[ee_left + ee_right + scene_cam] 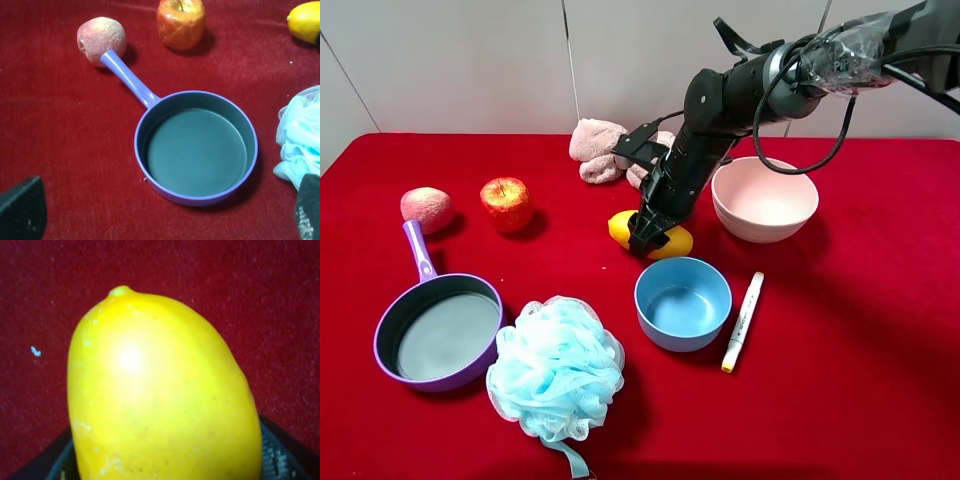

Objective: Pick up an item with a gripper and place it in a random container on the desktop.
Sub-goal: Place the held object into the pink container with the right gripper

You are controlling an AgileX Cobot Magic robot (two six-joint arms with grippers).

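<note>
1. Down on the red worktop (860, 380), the mango (673, 243), just behind the blue bowl (682, 336) and near the pink bowl (762, 226).
2. Clamped across its middle by the right gripper (647, 238), jaws tight on both flanks.
3. Facing the purple pan (197, 199), left gripper (165, 212) with jaws wide apart, red apple (181, 22) nearby.
</note>
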